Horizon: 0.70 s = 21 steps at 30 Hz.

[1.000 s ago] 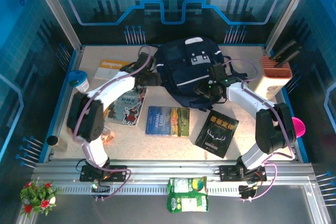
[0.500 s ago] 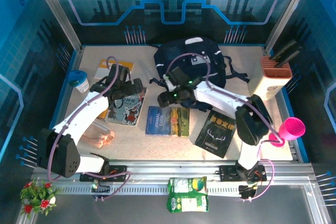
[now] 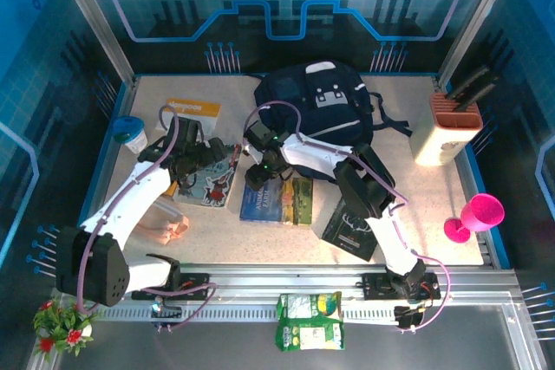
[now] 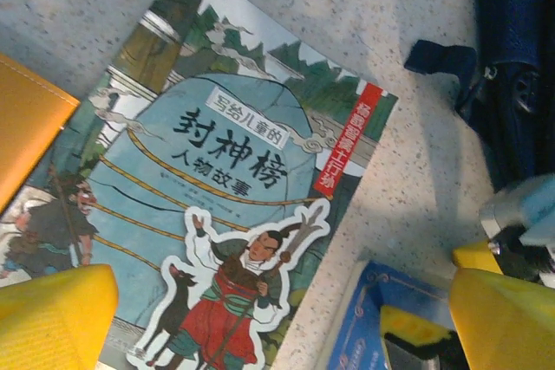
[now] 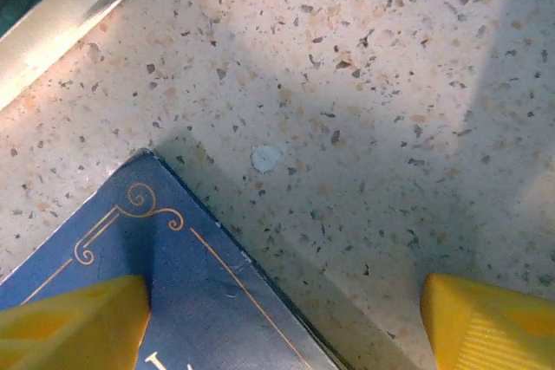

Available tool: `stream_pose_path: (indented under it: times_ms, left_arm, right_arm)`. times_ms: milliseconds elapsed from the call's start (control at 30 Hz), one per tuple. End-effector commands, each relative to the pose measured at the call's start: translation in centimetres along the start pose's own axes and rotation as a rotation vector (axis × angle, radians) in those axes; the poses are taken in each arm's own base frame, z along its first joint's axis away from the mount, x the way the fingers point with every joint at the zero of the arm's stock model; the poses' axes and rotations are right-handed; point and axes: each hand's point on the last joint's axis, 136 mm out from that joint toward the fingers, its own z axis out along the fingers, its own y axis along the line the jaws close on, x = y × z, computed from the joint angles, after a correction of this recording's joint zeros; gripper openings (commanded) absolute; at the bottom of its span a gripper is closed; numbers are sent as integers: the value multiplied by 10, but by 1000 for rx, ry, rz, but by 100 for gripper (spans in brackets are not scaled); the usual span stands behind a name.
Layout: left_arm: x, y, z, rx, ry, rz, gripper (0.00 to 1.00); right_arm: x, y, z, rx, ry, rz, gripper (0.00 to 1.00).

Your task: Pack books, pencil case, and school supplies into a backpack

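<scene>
Now: both grippers spread over books, none packed

Nearest the bases, the black-cover book (image 3: 345, 230) lies flat, partly under the right arm. Next, the right gripper (image 5: 282, 327) hangs open low over a corner of the blue-green book (image 5: 173, 292), one finger above the cover, the other above bare table (image 5: 364, 84) (probably lining up to pinch that edge). Alongside, the left gripper (image 4: 277, 318) gapes wide across the grey-cover book (image 4: 234, 171), gripping nothing. Farthest back sits the backpack (image 3: 312, 119); whether it is unzipped I cannot tell.
</scene>
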Motion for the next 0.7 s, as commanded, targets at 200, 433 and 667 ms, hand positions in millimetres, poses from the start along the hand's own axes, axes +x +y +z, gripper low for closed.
stream_pose_path:
  times_ms: [200,433,667]
  left_arm:
    - [50,-10,12,112,183,-184,90]
    - [110,-40,20,205,314,-287,86]
    - [149,-65,35,266,412,-304,78]
  right_arm:
    - [8,-68,-5,59,1,448,52]
    - [32,-55,-32,-48,10,495,56]
    - [75,-52,-29,-66,91,538,59]
